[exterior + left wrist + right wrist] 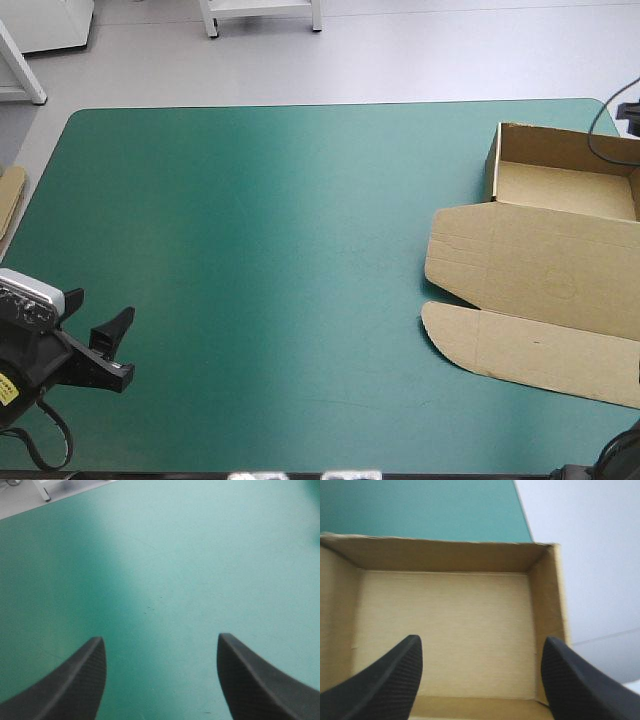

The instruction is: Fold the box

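Note:
The brown box (560, 190) lies at the table's right side as an open tray with raised walls. Its lid (530, 270) lies flat toward the near edge, ending in a rounded flap (520, 350). My right gripper (481, 639) hovers open over the tray floor (445, 610), with the tray's far wall (440, 555) ahead and nothing between its fingers. Only a small part of it shows at the right edge of the high view. My left gripper (100, 308) stands open near the table's front left corner, far from the box. In its own view the left gripper (160, 638) has only the bare teal-green cover (165, 565) ahead.
An edge of more brown board (10, 195) shows at the table's left edge. The teal-green cover (280, 250) stretches between my left gripper and the box. Past the tray's side wall the table ends and pale floor (590, 555) begins.

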`<action>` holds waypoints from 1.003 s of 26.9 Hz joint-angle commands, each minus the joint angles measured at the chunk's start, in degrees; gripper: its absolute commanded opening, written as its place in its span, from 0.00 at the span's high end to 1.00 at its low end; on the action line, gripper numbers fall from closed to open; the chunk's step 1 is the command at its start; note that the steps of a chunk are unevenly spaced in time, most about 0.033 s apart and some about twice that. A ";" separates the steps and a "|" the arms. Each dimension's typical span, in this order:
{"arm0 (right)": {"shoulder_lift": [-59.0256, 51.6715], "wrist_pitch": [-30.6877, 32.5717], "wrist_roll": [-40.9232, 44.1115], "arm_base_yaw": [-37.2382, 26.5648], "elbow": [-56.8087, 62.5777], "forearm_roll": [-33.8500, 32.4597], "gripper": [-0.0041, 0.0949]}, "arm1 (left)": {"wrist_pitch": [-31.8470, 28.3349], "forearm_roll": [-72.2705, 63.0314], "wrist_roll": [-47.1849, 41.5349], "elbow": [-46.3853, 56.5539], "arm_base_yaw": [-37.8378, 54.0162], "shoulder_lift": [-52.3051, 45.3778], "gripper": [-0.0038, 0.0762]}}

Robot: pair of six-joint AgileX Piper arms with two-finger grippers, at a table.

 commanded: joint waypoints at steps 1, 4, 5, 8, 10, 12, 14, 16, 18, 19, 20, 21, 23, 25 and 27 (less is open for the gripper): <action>-10.86 1.47 -1.87 5.39 0.68 5.81 0.43 | -5.61 3.89 -0.02 -1.34 -0.17 0.49 0.38; -17.92 -0.86 -1.98 11.48 6.67 4.51 0.44 | -5.87 4.78 -0.23 -1.34 -0.07 0.49 0.38; -19.96 -1.94 -1.83 13.19 8.66 3.70 0.44 | -5.87 4.78 -0.41 -1.34 -0.07 0.49 0.38; -27.99 -7.34 -1.36 19.29 16.79 2.85 0.46 | -5.87 3.86 -1.00 -1.34 -0.07 0.49 0.40; -33.88 -12.51 -2.41 23.20 22.96 2.63 0.49 | -5.51 3.63 -1.00 -1.34 -0.07 0.26 0.41; -39.28 -17.32 -3.67 26.45 28.87 2.49 0.51 | -5.21 2.64 -1.00 -1.34 -0.07 -0.02 0.41; -44.73 -21.61 -4.17 29.05 34.96 2.49 0.51 | -5.73 0.53 -1.00 -1.25 -0.07 -0.62 0.41; -50.77 -24.99 -4.83 31.21 41.82 2.82 0.51 | -6.12 -2.37 -1.00 -1.25 -0.07 -1.29 0.41; -56.62 -26.23 -4.87 32.03 48.31 3.27 0.51 | -6.11 -3.71 -1.00 -0.56 -0.07 -2.34 0.41; -59.55 -26.64 -4.87 32.13 51.51 3.84 0.51 | -6.33 -3.54 -1.00 0.20 -0.07 -3.02 0.41; -62.46 -26.67 -5.21 32.17 54.67 4.07 0.51 | -6.45 -3.44 -1.00 1.22 -0.07 -3.84 0.41; -64.73 -26.67 -5.68 32.17 57.15 4.21 0.51 | -6.72 -3.44 -1.05 2.13 -0.07 -4.50 0.41; -72.09 -26.67 -6.95 32.17 64.99 5.40 0.51 | -8.44 -3.44 -1.21 5.76 -0.07 -7.20 0.42; -78.68 -26.67 -7.37 32.17 71.22 7.02 0.51 | -11.99 -3.41 -1.21 10.54 -0.07 -10.28 0.42; -83.82 -26.36 -5.05 32.17 76.21 7.43 0.52 | -14.51 -4.35 -1.21 15.04 -0.07 -13.56 0.43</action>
